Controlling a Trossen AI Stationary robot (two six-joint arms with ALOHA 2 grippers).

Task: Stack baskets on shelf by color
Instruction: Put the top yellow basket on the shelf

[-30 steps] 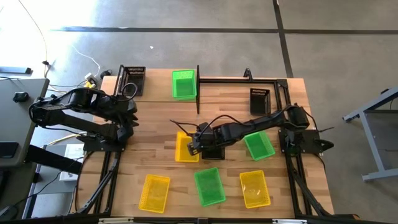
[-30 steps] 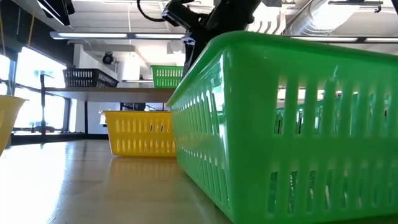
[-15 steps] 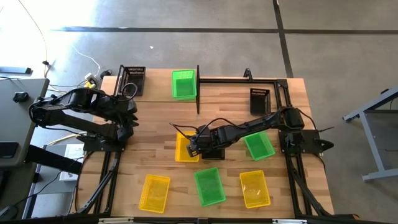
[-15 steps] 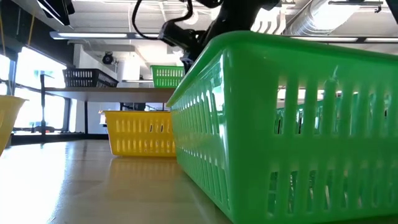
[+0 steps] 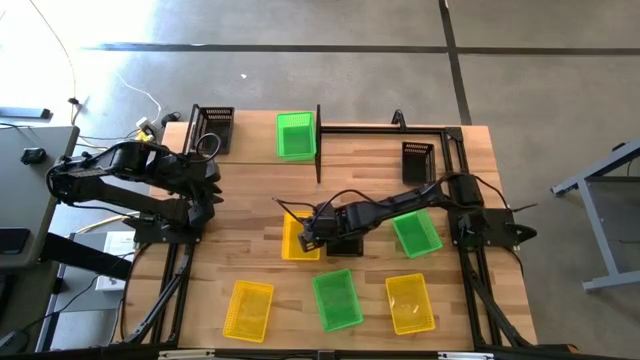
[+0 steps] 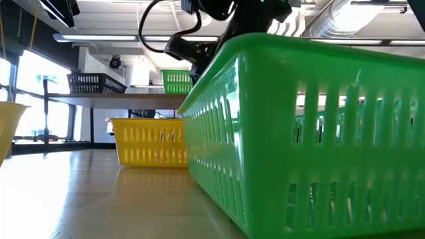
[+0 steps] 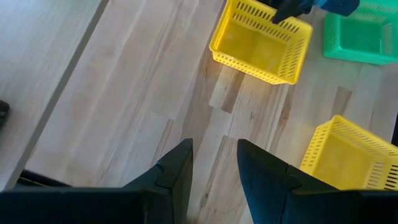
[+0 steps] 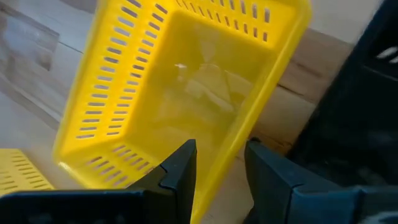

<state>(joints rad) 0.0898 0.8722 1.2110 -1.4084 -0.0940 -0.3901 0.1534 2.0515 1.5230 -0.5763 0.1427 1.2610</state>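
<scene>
Your right gripper (image 5: 312, 232) is reaching to the middle of the table and is hanging over the long rim of a yellow basket (image 5: 297, 238), with its two fingers (image 8: 180, 171) apart and one on each side of the thin wall. I judge this is because the rim is the only part narrow enough to pinch.

The basket is lying flat on the slatted wooden tabletop (image 5: 250, 200), just beside a black basket (image 5: 342, 245) under your arm. It is light moulded plastic, rectangular, with rows of slots, so it will probably bend a little when clamped.

The shelf (image 5: 380, 130) at the far edge is already carrying a green basket (image 5: 295, 135) and a black one (image 5: 417, 160).

Your left gripper (image 7: 211, 168) is waiting over bare wood at the left side, fingers slightly apart and holding nothing.
</scene>
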